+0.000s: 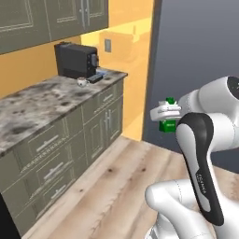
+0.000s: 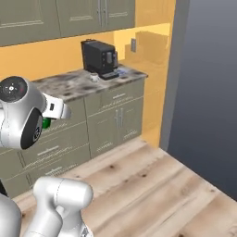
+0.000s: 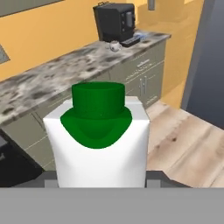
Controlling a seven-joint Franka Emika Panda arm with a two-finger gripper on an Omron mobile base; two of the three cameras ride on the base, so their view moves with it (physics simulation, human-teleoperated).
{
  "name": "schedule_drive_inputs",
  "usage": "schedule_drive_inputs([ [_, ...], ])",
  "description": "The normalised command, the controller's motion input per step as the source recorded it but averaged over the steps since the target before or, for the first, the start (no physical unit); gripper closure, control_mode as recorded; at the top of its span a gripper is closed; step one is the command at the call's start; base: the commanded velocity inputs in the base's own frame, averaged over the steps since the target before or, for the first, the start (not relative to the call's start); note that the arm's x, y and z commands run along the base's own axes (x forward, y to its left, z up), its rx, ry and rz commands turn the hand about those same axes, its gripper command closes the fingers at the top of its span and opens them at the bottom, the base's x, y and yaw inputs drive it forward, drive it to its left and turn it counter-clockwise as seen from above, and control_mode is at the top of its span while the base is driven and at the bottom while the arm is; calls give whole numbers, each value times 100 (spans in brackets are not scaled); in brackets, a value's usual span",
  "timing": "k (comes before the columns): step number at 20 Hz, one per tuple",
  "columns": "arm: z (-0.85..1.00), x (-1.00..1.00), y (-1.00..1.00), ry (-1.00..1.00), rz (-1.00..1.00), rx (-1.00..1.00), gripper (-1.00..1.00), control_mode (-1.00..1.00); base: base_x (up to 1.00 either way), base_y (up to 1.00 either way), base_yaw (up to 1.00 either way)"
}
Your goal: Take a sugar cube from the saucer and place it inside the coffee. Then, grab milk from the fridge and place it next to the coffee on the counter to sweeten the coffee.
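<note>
hand (image 1: 164, 114) closed around milk (image 3: 98, 140), carried above floor, well apart from counter (image 1: 42, 100)

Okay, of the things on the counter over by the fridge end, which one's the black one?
The coffee machine, the tall black box against the yellow wall. The coffee in front of it is a small white cup, and the saucer beside it is blue-patterned.
</note>
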Motion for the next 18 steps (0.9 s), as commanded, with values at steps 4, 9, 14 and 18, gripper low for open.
schedule_drive_inputs([
  [4, 0, 0, 0, 0, 0, 0, 100, 100, 100, -60, 15],
  [9, 0, 0, 0, 0, 0, 0, 100, 100, 100, -34, 32],
  [14, 0, 0, 0, 0, 0, 0, 100, 100, 100, -28, 43],
  [18, 0, 0, 0, 0, 0, 0, 100, 100, 100, -29, 48],
])
